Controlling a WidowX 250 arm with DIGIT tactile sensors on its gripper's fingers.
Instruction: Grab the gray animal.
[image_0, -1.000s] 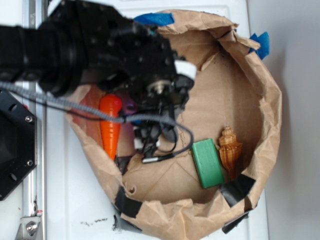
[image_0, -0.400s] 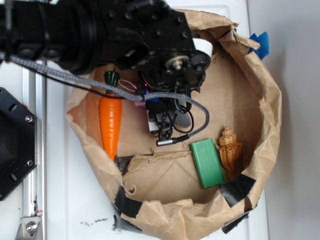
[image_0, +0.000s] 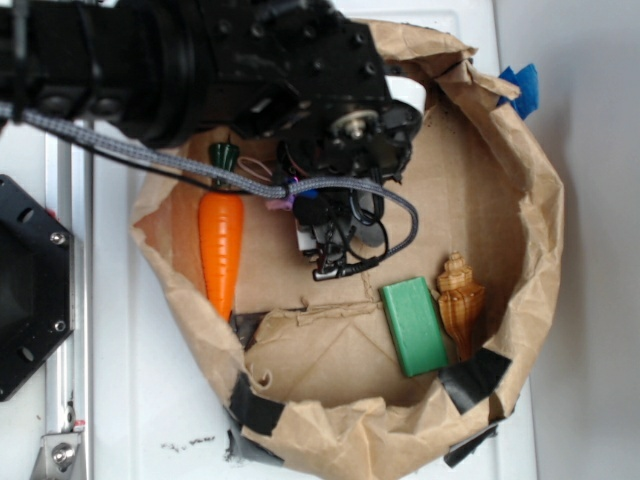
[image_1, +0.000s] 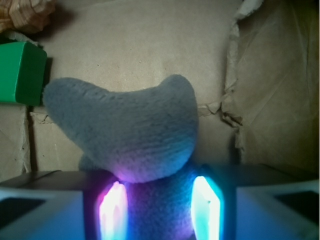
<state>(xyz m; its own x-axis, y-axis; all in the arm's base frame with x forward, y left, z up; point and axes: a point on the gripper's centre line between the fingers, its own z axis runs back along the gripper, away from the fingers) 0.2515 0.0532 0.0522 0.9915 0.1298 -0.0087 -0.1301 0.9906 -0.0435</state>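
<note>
Two lit pads of my tool (image_1: 159, 207) sit clamped on the gray animal (image_1: 132, 135), low in the middle of the wrist view.

From the wrist camera I see the plush squeezed between the glowing pads, one pink-violet at lower left, one cyan at lower right, its floppy gray ear filling the centre of the frame against the brown paper floor. A green block (image_1: 21, 72) shows at the left edge. In the exterior view my black arm fills the upper left and hides most of the toy; the tool (image_0: 335, 235) hangs inside the brown paper nest (image_0: 520, 190). The orange carrot (image_0: 221, 245) lies at centre left, the green block (image_0: 414, 326) and a brown shell (image_0: 460, 300) at lower right.
</note>
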